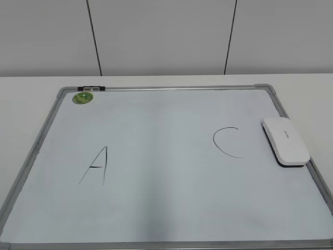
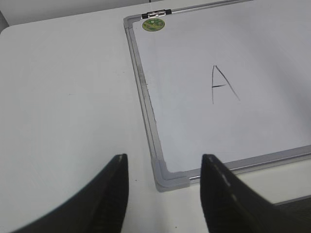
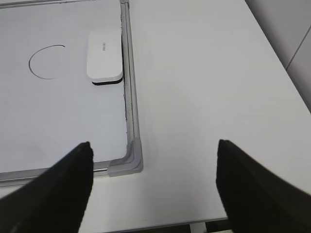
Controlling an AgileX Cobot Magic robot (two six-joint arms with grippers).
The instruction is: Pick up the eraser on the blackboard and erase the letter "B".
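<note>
The white eraser (image 1: 285,141) lies flat on the blackboard (image 1: 166,203) against its right frame, right of a curved "C" (image 1: 226,141). A slanted "A" (image 1: 96,165) is on the left half. The letter "B" is not in view; the board between the "A" and the "C" looks bare. My left gripper (image 2: 165,160) hovers open over the board's near left corner (image 2: 170,178), holding nothing. My right gripper (image 3: 154,144) stands wide open above the near right corner (image 3: 129,162), with the eraser (image 3: 104,54) well ahead of it. Neither gripper shows in the exterior view.
A round green sticker (image 1: 83,97) and a small clip (image 1: 91,88) sit at the board's far left corner. White table (image 3: 204,87) surrounds the board, with its edge close in front. A panelled wall (image 1: 166,36) stands behind.
</note>
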